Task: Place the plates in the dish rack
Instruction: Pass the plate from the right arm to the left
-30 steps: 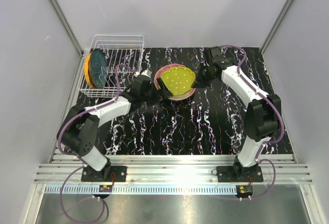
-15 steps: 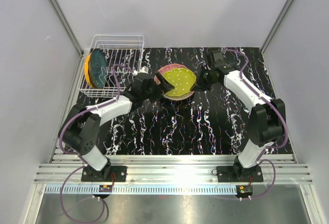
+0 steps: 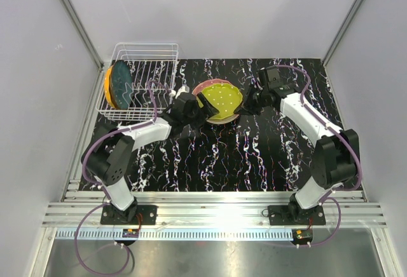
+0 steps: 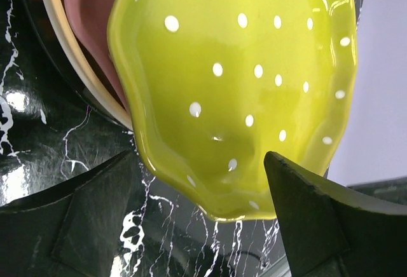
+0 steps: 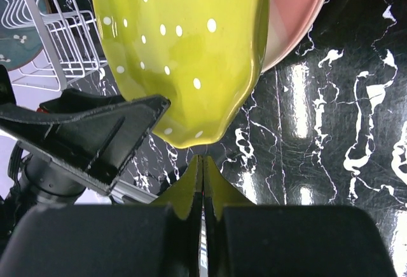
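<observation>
— Where to find the yellow plate (image 3: 221,100)?

— Raised at a tilt over the pink plate (image 3: 201,89), near the middle of the worktop (image 3: 267,156), right of the dish rack (image 3: 145,46). Cannot tell whether its low edge touches the pink plate. Pinched at the right rim by the right jaws, closed down to a sliver with the rim between. Straddled at the opposite rim by the left jaws, spread wide and gripping nothing.

— Looks like a handover; how to do it well?

— Close the left jaws squarely on the rim, seated well past the wavy lip. Release on the right only once that grip looks firm. Glossy glaze, so likely slippery: no rushing.

— Anything around to mind?

— Avoid knocking the pink plate underneath on the way out. Note the teal plate (image 3: 119,85) standing on edge at the rack's left end; aim for a free slot further right. Mind the left arm's cable (image 3: 151,91) looping up by the rack's near corner: could snag on the swing over. Turn the plate upright before lowering between the prongs.
</observation>
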